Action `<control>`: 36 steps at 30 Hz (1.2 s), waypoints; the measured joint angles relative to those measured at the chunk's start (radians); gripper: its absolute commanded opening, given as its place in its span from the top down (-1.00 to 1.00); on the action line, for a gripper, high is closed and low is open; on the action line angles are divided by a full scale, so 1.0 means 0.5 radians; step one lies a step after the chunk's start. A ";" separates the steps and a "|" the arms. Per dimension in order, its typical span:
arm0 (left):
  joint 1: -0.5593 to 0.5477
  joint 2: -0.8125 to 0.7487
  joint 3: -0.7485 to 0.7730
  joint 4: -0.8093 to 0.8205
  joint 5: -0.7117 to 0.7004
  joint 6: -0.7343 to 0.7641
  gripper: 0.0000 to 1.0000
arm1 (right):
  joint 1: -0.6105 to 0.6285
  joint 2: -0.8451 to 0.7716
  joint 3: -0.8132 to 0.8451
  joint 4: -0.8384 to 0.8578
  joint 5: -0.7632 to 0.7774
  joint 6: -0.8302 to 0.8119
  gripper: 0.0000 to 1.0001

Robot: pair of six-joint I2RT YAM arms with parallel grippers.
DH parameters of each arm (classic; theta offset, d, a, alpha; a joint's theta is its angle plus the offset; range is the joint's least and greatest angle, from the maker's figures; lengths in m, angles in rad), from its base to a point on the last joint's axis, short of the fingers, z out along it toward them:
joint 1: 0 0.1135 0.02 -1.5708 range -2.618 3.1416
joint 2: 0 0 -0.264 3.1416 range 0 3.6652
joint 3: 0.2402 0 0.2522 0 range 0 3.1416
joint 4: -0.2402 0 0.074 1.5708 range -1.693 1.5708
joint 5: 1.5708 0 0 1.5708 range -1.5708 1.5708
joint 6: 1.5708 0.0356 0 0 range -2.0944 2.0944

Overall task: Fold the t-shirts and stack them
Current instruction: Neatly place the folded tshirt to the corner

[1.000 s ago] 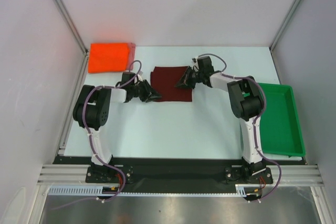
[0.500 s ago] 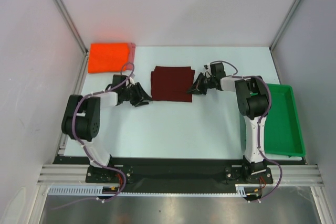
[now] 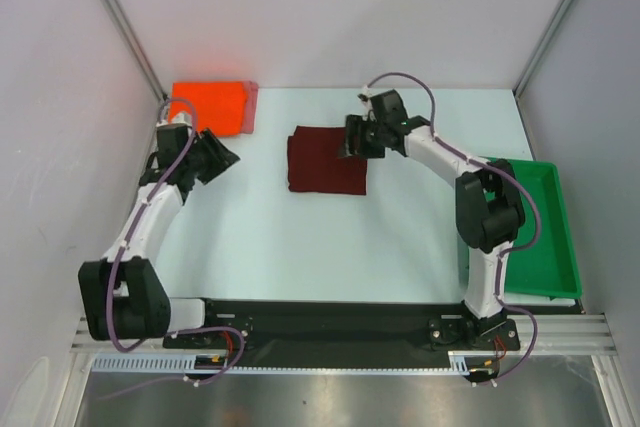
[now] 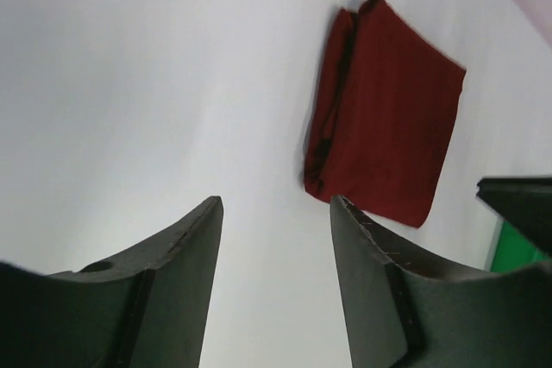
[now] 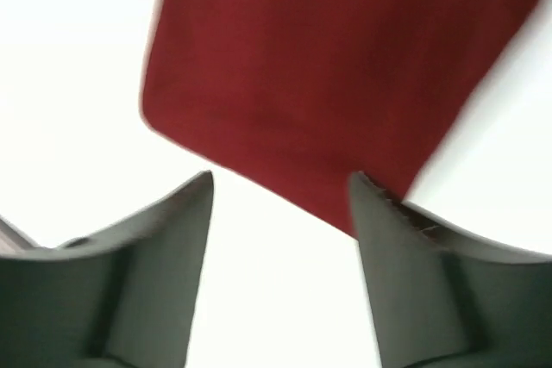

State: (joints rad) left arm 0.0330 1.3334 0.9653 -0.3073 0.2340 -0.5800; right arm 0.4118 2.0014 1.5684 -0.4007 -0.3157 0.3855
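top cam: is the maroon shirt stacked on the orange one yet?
No, the folded maroon shirt lies by itself in the middle of the table, well apart from the orange shirt at the far left corner.

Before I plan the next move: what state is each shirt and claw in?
maroon t-shirt: folded, flat, mid-table.
orange-red t-shirt: folded, on the pinkish one.
pinkish t-shirt: underneath, only an edge showing.
left claw: open, empty.
right claw: open, empty, at the maroon t-shirt's edge.
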 measured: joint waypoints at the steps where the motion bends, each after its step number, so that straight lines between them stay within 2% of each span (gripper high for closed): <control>1: 0.028 -0.053 0.000 -0.034 -0.036 -0.011 -0.22 | 0.069 -0.028 0.040 0.002 0.069 -0.071 -0.54; 7: 0.142 -0.269 -0.045 -0.233 -0.166 -0.109 -0.33 | 0.546 -0.131 0.064 0.058 0.510 -0.651 -0.73; 10: 0.166 -0.327 -0.145 -0.317 -0.169 -0.150 -0.33 | 0.794 -0.114 0.020 0.117 0.752 -1.037 -0.74; 15: 0.189 -0.450 -0.378 -0.376 -0.127 -0.186 -0.33 | 1.052 -0.011 -0.101 0.272 0.999 -1.580 -0.73; 19: 0.251 -0.571 -0.484 -0.388 -0.090 -0.185 -0.33 | 1.086 0.114 -0.162 0.306 1.109 -1.862 -0.74; 24: 0.389 -0.635 -0.557 -0.373 -0.040 -0.180 -0.32 | 1.090 0.198 -0.215 0.426 1.241 -2.066 -0.73; 32: 0.480 -0.629 -0.596 -0.357 0.033 -0.166 -0.31 | 1.119 0.345 -0.118 0.636 1.341 -2.158 -0.67; 36: 0.491 -0.605 -0.596 -0.346 0.057 -0.161 -0.31 | 1.113 0.470 0.050 0.671 1.339 -2.153 -0.53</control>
State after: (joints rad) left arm 0.2787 1.0309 0.6674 -0.4801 0.2626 -0.6605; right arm 0.9684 2.2364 1.5932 -0.0650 0.3538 -0.6910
